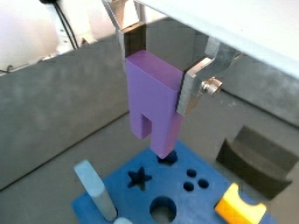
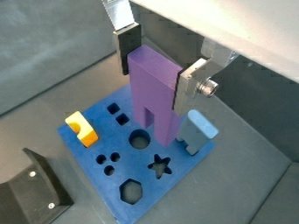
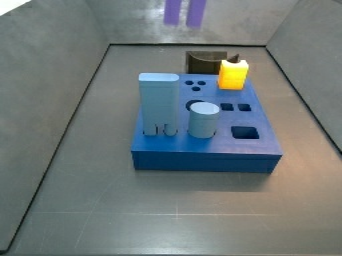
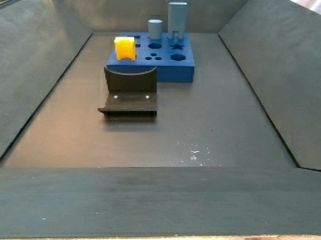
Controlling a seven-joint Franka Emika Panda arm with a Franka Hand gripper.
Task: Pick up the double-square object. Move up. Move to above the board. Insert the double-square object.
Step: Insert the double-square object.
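Wrist views down onto board (image 1: 176, 188)

Open air between hand (image 2: 159, 66) and board (image 2: 176, 179), seemingly.

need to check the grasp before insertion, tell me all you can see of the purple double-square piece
The double-square object is a matte purple block, plastic by its look, ending below in two square prongs split by a slot. It hangs upright in the gripper, whose jaws are shut on its upper sides; the finger pads touch it and nothing else does. It is held above the board, not yet in any hole. In a side view only its prongs show at the top edge.
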